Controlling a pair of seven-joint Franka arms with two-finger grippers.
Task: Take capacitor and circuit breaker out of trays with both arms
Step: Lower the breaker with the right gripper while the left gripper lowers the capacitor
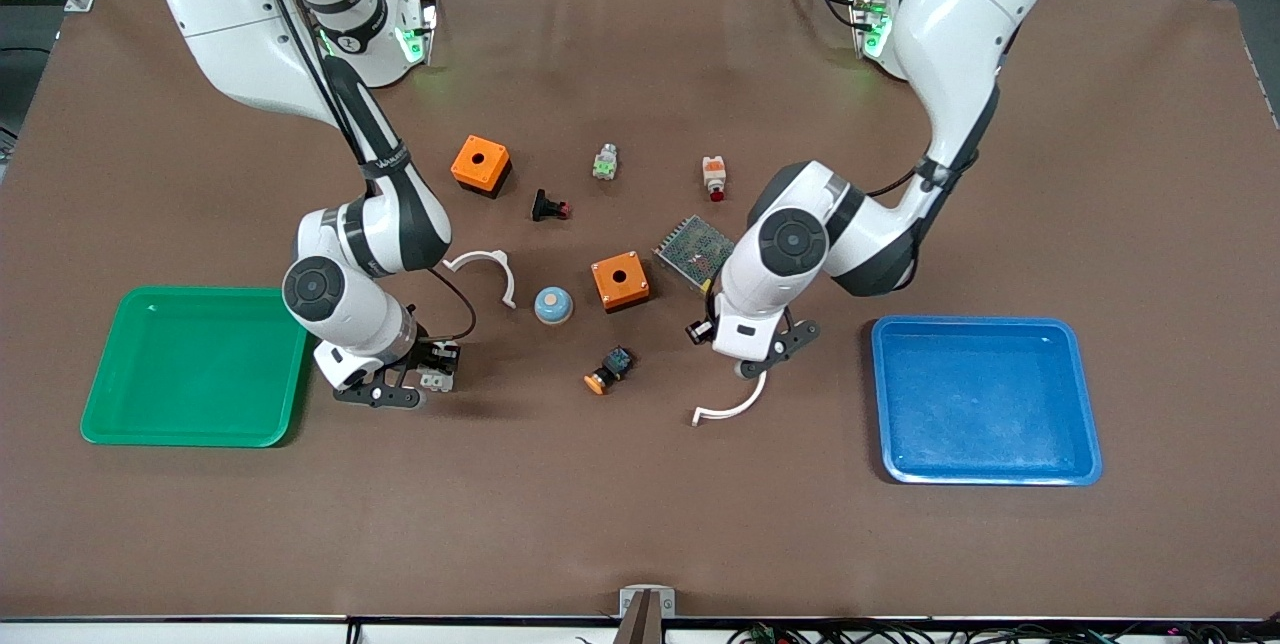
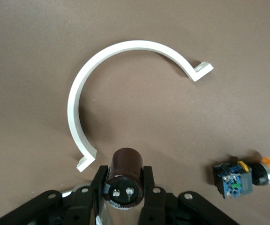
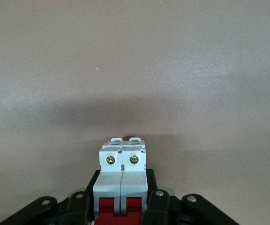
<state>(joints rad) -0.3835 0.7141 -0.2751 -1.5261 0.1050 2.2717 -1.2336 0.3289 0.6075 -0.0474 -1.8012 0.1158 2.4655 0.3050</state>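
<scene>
My left gripper (image 1: 703, 334) is shut on the capacitor (image 1: 696, 330), a small dark cylinder. It is low over the table between an orange box and the blue tray. In the left wrist view the capacitor (image 2: 124, 176) sits between the fingers of the left gripper (image 2: 124, 183), its two light terminals toward the camera. My right gripper (image 1: 432, 382) is shut on the breaker (image 1: 438, 381), low over the table beside the green tray. In the right wrist view the light-grey breaker (image 3: 122, 171), with red levers, is clamped in the right gripper (image 3: 122, 197).
Green tray (image 1: 190, 439) at the right arm's end, blue tray (image 1: 985, 476) at the left arm's end. A white arc (image 1: 730, 411) and a black-blue button with orange cap (image 1: 608, 369) lie near the left gripper. Two orange boxes (image 1: 620, 281), a mesh unit (image 1: 693, 252) and another arc (image 1: 490, 269) lie mid-table.
</scene>
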